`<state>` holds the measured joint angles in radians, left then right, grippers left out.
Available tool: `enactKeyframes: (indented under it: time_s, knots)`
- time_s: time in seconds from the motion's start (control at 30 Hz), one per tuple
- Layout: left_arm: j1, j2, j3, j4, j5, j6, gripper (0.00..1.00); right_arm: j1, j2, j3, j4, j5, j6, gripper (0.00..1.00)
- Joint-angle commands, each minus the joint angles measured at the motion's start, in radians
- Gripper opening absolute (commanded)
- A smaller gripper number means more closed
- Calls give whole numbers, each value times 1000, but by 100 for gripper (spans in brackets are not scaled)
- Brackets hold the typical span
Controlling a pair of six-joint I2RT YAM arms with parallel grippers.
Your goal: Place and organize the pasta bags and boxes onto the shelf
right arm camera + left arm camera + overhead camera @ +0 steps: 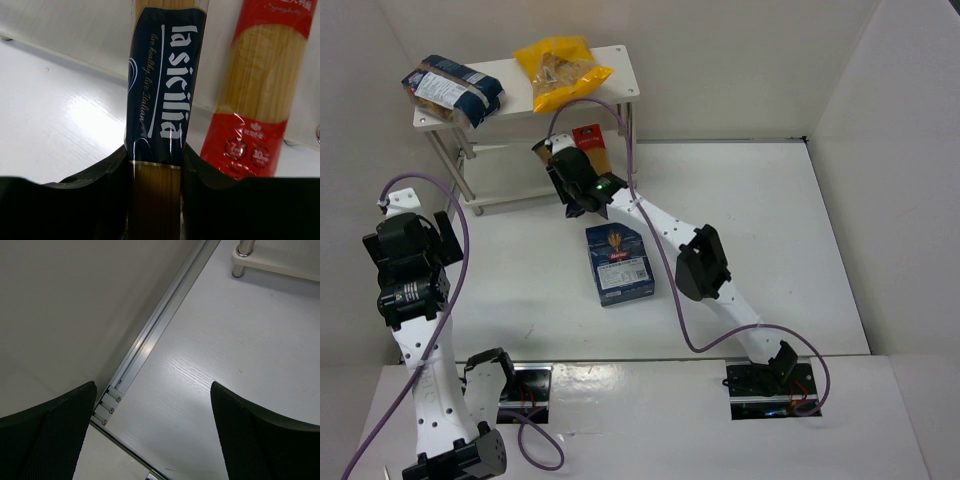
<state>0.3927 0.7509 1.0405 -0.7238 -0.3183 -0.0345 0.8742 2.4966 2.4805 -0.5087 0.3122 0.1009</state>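
The white two-tier shelf [620, 62] stands at the back left. A dark blue bag [452, 90] and a yellow bag [560, 68] lie on its top board. My right gripper [572, 188] [156, 155] is shut on a long amber spaghetti pack with a dark blue label [162, 85], just in front of the shelf. A red spaghetti pack [255, 100] [590, 142] lies right beside it. The dark blue box [618, 263] lies flat on the table, nearer than that gripper. My left gripper [425, 225] [152, 390] is open over bare table at the left, holding nothing.
White walls enclose the table on the left, back and right. A metal rail [150, 340] runs along the foot of the left wall, close to my left gripper. One silver shelf leg [243, 260] and a corner of the lower board [280, 262] show in the left wrist view.
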Motion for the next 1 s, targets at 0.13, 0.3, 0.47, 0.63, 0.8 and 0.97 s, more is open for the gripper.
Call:
enactKeyframes:
  time_s: [0.13, 0.3, 0.47, 0.63, 0.8, 0.97]
  knots:
    - [8, 7, -2, 46, -16, -27, 100, 11, 91, 308, 98, 111, 10, 0]
    - [8, 16, -2, 46, -16, -27, 100, 11, 172, 437, 98, 165, 10, 0]
    - [8, 16, -2, 46, -16, -27, 100, 11, 228, 501, 88, 205, 10, 0]
    - [8, 25, -2, 46, -16, -27, 100, 11, 283, 541, 88, 238, 31, 0]
    - [8, 25, -2, 46, -16, -27, 100, 2, 337, 615, 88, 266, 31, 0]
    - [8, 25, -2, 46, -16, -27, 100, 2, 387, 656, 98, 289, 20, 0]
